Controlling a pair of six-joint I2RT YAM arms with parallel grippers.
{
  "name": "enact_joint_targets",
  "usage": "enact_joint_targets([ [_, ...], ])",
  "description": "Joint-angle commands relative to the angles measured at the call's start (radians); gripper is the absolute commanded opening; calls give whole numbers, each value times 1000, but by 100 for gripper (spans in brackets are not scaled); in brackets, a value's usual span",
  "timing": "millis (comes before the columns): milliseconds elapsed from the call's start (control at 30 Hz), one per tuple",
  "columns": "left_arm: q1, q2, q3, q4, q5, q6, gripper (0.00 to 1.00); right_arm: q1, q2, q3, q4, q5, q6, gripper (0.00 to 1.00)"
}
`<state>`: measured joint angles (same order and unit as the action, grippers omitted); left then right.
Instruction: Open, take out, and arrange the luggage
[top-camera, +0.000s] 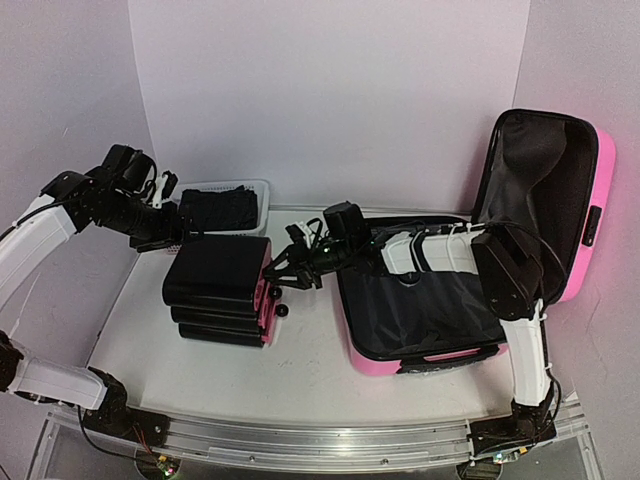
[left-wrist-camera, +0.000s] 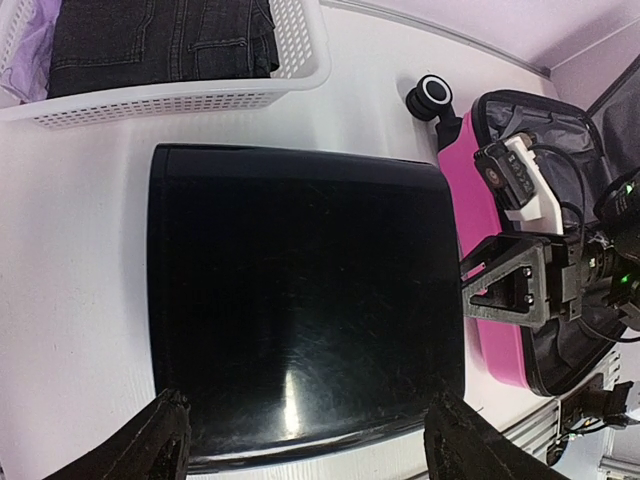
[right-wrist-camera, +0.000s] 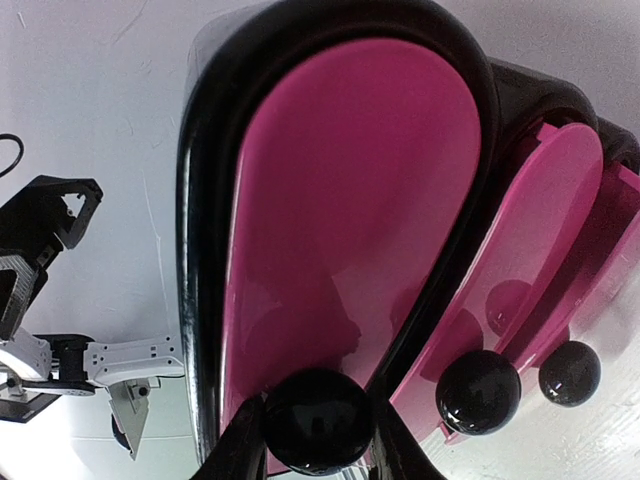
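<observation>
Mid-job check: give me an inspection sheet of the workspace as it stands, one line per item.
Surface: white table, carrying the suitcase, a cabinet and a basket.
Job's things: pink suitcase lies open at right, lid upright, black lining showing; black cabinet with three pink drawers sits left of it, knobs toward it.
Clutter: white mesh basket at back left, holding dark folded clothes.
Grippers: left gripper open, over the cabinet's black top; right gripper straddles a black knob of the cabinet, contact unclear.
Cables: wires looped at the right arm's wrist.
Surroundings: pale walls; metal rail along the near edge.
</observation>
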<state>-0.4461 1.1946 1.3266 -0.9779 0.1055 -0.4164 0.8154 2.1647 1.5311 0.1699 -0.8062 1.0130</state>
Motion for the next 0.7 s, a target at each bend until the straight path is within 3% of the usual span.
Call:
enact_joint_targets([
  [0,-1,-10,2,25,15,16,81,39,24,67,48,15,10,20],
  [167,-1,-13,-4,31,28,12,82,66,47,98,46,18,10,30],
  [333,-1,-22,-11,43,57,11,82,38,-62,-21,12,45,-68,48],
  [533,0,-13,-20,74,116,29,83,11,-266,-82,-336,153,-360,74],
  [667,-2,-7,-36,110,155,34,85,8,-361,-74,-514,270,-459,82],
])
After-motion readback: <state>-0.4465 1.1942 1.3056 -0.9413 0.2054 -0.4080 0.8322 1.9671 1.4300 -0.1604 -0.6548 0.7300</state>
